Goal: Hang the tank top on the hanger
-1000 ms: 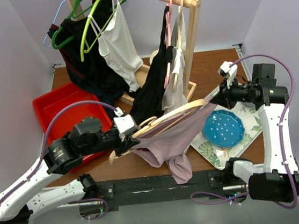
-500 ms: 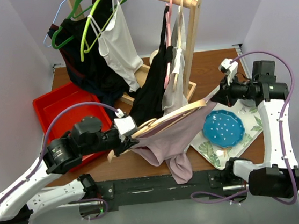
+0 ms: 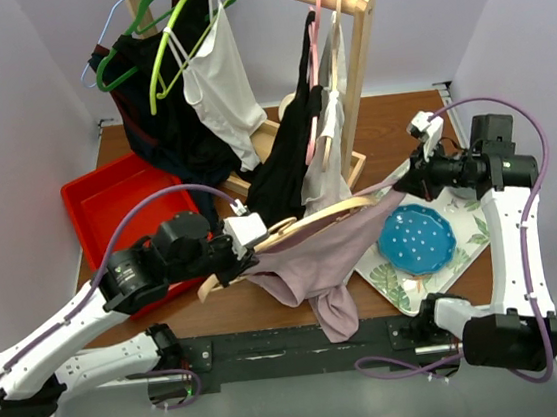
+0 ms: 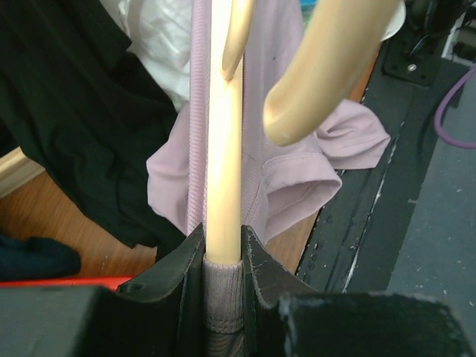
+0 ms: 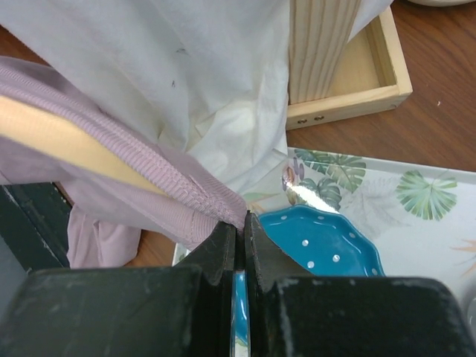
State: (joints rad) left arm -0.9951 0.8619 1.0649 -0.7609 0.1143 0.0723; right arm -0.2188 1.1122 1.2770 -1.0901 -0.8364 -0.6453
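The pale wooden hanger (image 3: 329,210) lies slanted above the table's front middle, with the dusty-mauve tank top (image 3: 315,265) draped from it and hanging over the front edge. My left gripper (image 3: 246,255) is shut on the hanger's left arm (image 4: 223,149), with a mauve strap (image 4: 222,297) pinched under the wood. My right gripper (image 3: 408,182) is shut on the tank top's strap end (image 5: 216,201) at the hanger's right tip (image 5: 67,141). The hanger's hook (image 4: 327,67) curves past in the left wrist view.
A wooden rack (image 3: 360,38) at the back holds black and white garments on green, lime and pink hangers. A red bin (image 3: 107,203) sits at left. A blue dotted plate (image 3: 416,239) rests on a leaf-print tray (image 3: 468,237) at right, below my right gripper.
My left arm has shifted slightly right and down. The right gripper stays at the strap end, about unchanged.
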